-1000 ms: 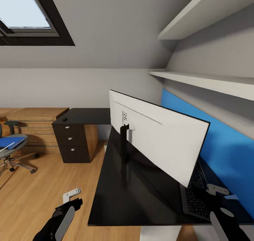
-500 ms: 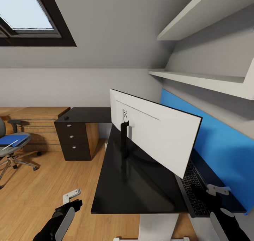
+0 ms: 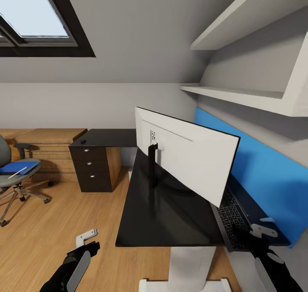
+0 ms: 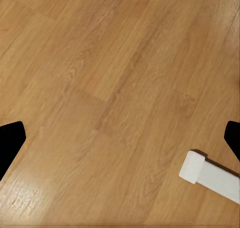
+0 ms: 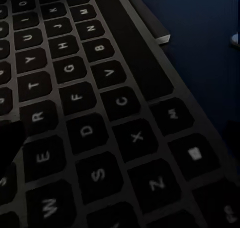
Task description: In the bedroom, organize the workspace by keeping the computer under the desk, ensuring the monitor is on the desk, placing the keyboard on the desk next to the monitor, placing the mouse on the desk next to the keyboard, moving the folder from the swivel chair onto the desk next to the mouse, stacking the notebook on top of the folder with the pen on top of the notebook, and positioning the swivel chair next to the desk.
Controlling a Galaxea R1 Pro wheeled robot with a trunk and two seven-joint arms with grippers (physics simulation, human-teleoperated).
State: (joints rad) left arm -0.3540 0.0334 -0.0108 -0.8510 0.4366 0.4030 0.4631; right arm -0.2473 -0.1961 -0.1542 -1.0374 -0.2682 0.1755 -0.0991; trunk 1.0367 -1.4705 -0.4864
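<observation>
Keyboard point(image 3: 233, 217) lay at lower right of head frame, on desk point(image 3: 171, 215) behind monitor point(image 3: 188, 163), clear of blue back panel point(image 3: 265, 172); probably why you reached there. Right gripper point(image 3: 262, 231) hovered just over keys point(image 5: 100, 113); jaw state: cannot tell. Left gripper point(image 3: 87, 236), lower left, hung idle above wooden floor point(image 4: 100, 88), jaws spread, empty. Swivel chair point(image 3: 15, 172), far left, held folder point(image 3: 17, 167) and pen point(image 3: 18, 171). Count: one monitor, one keyboard, one chair, one folder, one pen.
</observation>
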